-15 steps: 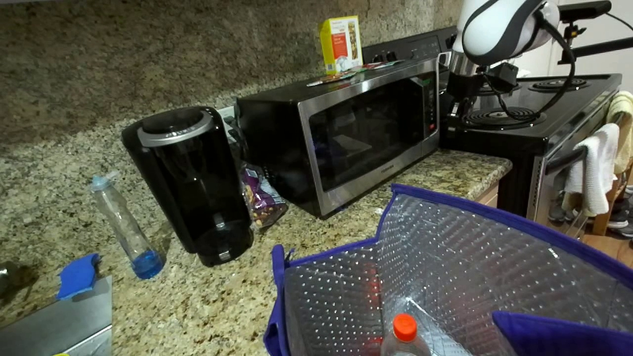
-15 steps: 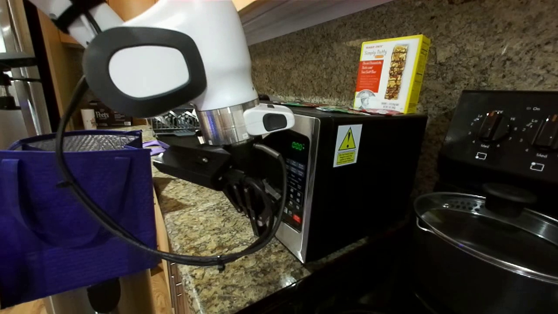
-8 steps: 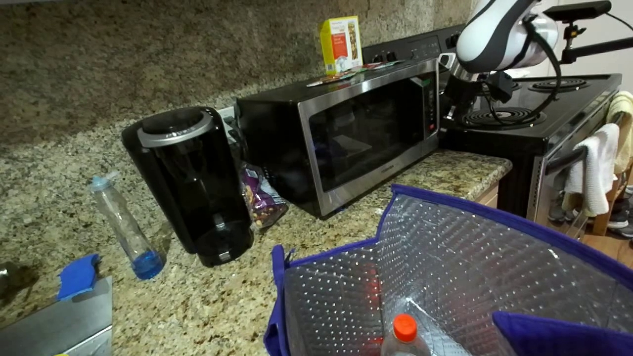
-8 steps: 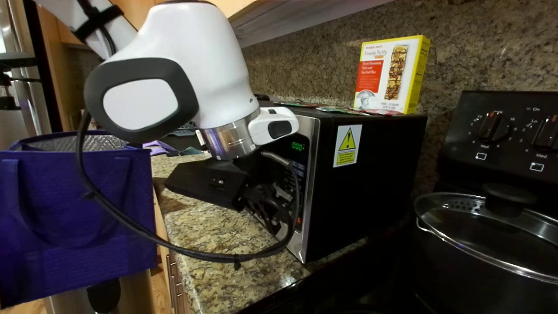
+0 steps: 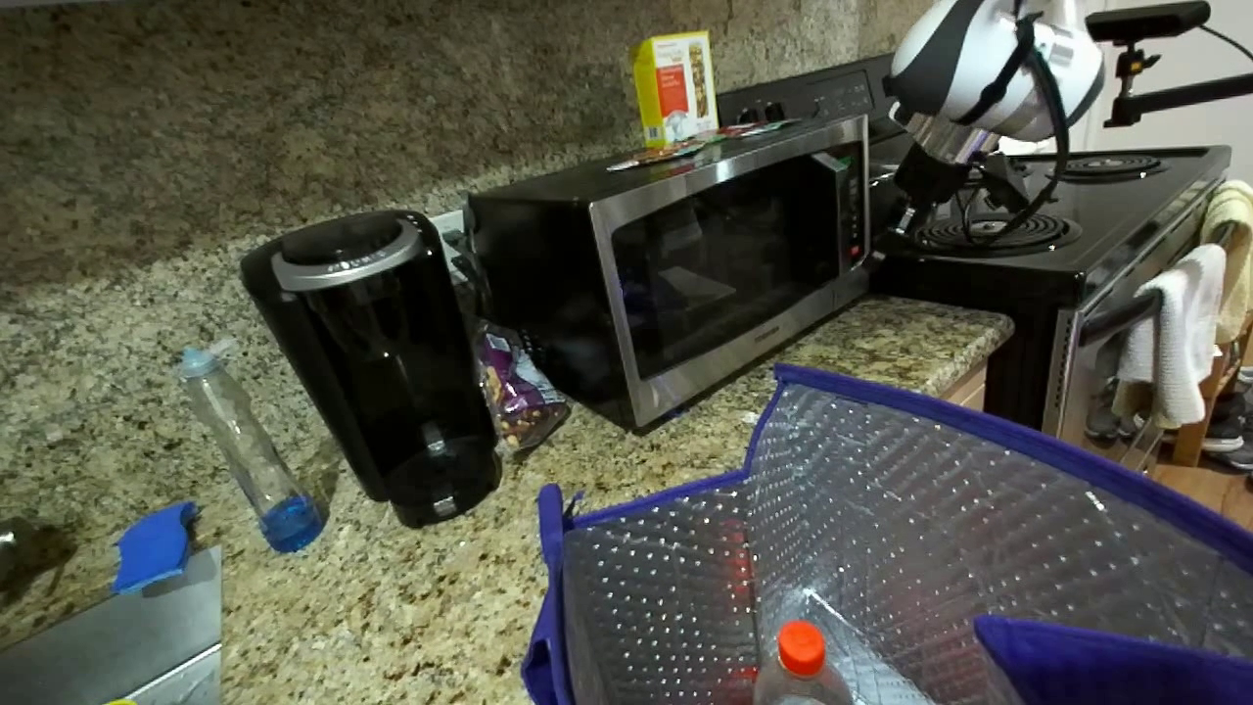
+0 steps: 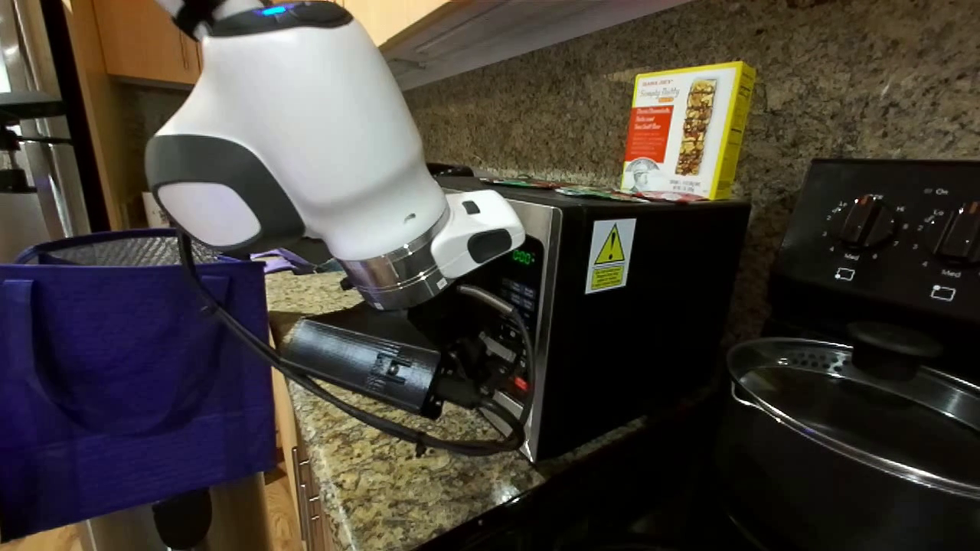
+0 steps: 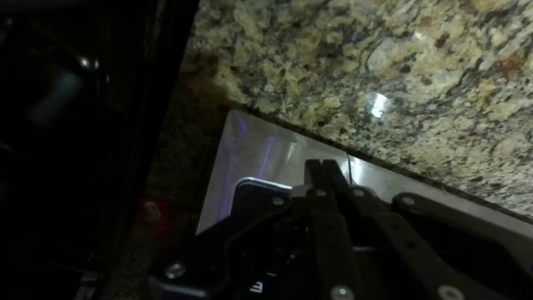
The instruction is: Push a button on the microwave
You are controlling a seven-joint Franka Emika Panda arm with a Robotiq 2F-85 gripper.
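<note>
The microwave [image 5: 724, 274] stands on the counter with its door shut; its black side [image 6: 643, 344] faces an exterior view. The control strip [image 5: 854, 206] is at its stove end, with a green display [image 6: 524, 257] and a red button [image 6: 521, 383]. My gripper [image 7: 321, 163] is shut, fingertips together and nothing between them. In the wrist view it lies over the lower steel frame and dark panel, hiding most of the keys. In both exterior views the gripper [image 5: 899, 235] is in front of the strip's lower part; I cannot tell whether it touches.
A black coffee maker [image 5: 382, 362] and a snack bag [image 5: 519, 392] stand beside the microwave. A purple bag [image 6: 138, 367] is in front of the counter. A yellow box [image 6: 689, 130] stands on top. The stove [image 5: 1155, 215] bears a lidded pot [image 6: 850, 444].
The wrist has tilted over from nearly upright, and the gripper has shifted closer to the control strip. The red button, partly covered half a second ago, shows again. The microwave has not moved.
</note>
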